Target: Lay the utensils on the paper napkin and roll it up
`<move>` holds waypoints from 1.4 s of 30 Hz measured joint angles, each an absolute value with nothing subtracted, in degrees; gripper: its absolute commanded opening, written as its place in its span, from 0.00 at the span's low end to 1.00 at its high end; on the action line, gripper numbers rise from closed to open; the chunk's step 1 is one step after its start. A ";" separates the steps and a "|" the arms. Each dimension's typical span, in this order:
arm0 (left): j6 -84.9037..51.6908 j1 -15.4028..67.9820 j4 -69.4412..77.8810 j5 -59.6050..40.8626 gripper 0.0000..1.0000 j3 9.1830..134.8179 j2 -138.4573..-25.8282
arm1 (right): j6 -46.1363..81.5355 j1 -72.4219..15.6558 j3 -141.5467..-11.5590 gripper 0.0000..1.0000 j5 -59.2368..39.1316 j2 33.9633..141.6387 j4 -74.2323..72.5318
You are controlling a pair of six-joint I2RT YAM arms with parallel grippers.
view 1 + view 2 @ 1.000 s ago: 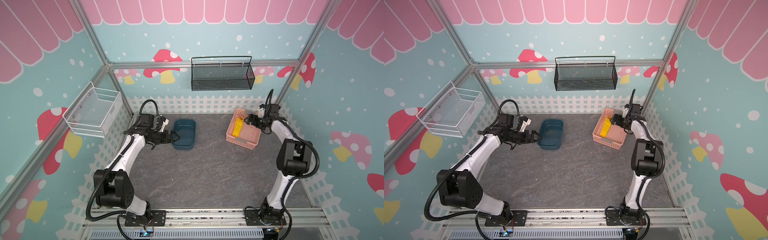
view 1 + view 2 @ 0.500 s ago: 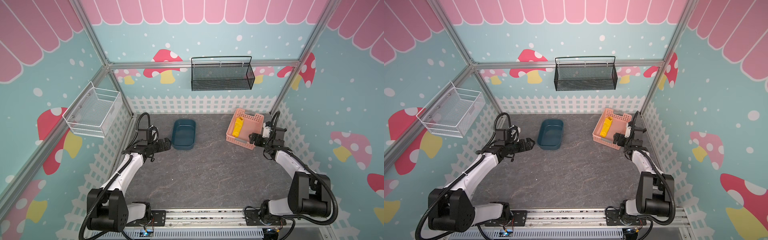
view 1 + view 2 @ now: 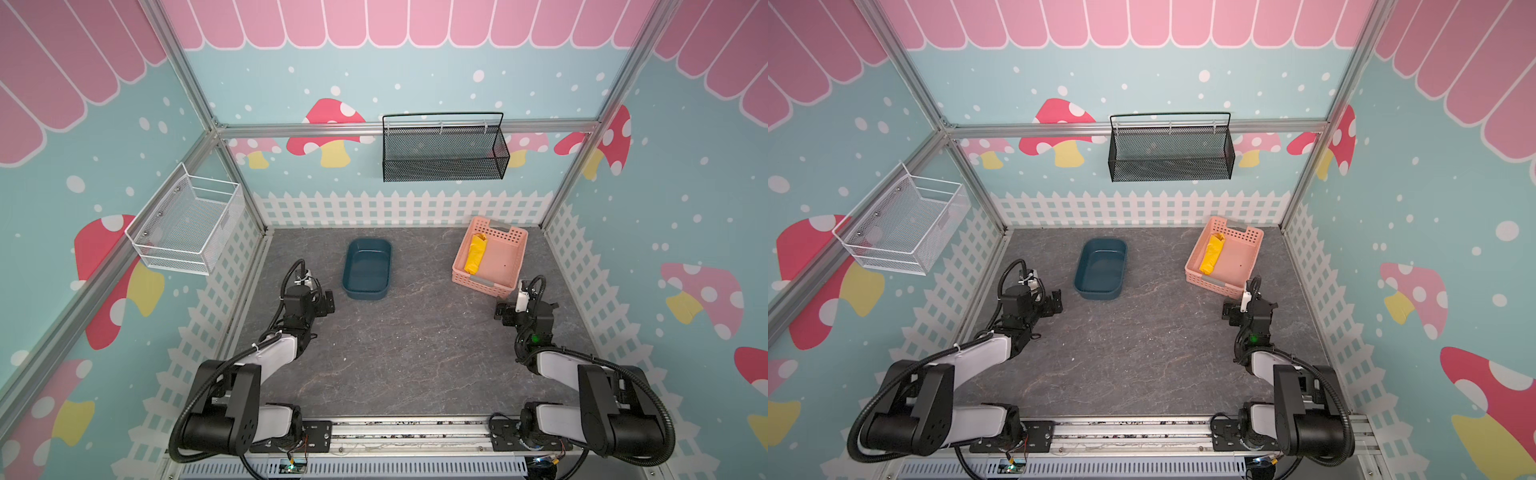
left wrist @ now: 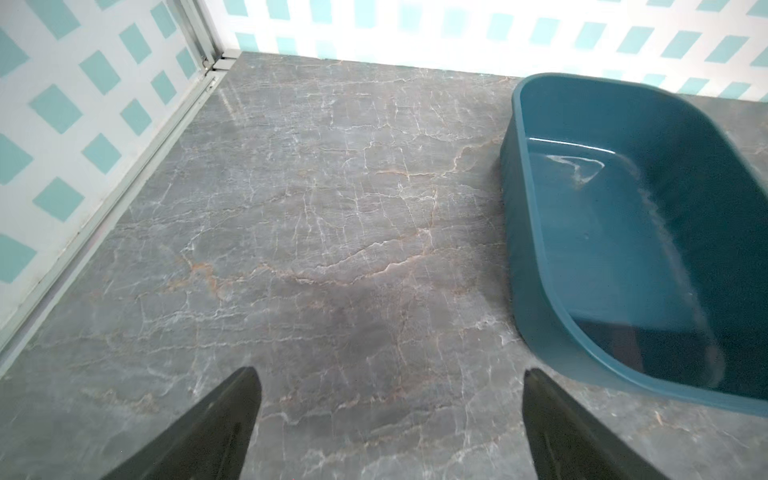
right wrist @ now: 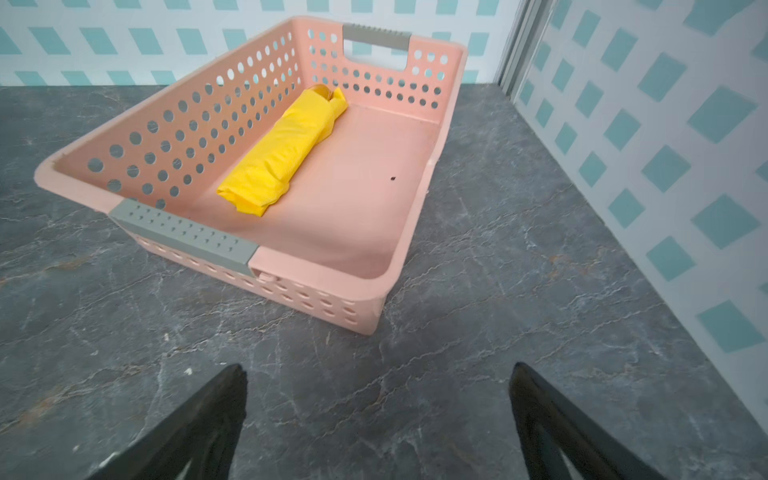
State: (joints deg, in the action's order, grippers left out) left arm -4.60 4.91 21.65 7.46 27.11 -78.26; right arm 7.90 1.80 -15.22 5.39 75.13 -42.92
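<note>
Left gripper [image 4: 388, 374] and right gripper [image 5: 376, 369] are gaping apart, empty, over the tabletop [image 4: 291, 208]. We are seeing the paper napkin [image 5: 282, 153] lying rolled inside the pink basket [image 5: 187, 124]; perhaps an orange tip of the utensils [image 5: 322, 88] is peeking out.

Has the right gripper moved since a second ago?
Yes. In a top view the right gripper has pulled back from over the pink basket toward the robot's base, and now sits just in front of it, open.
</note>
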 measured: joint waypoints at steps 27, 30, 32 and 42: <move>-1.26 0.97 49.21 1.48 1.00 21.41 -87.85 | 1.76 1.39 -11.11 1.00 2.57 87.07 -73.45; -1.28 0.95 49.21 1.48 1.00 21.41 -87.85 | 1.76 1.39 -11.11 1.00 2.57 87.07 -73.49; -1.28 0.95 49.17 1.50 1.00 21.41 -87.85 | 1.74 1.39 -11.11 0.99 2.57 87.07 -73.52; -1.26 0.93 49.19 1.50 1.00 21.41 -87.85 | 1.74 1.39 -11.11 0.99 2.57 87.07 -73.54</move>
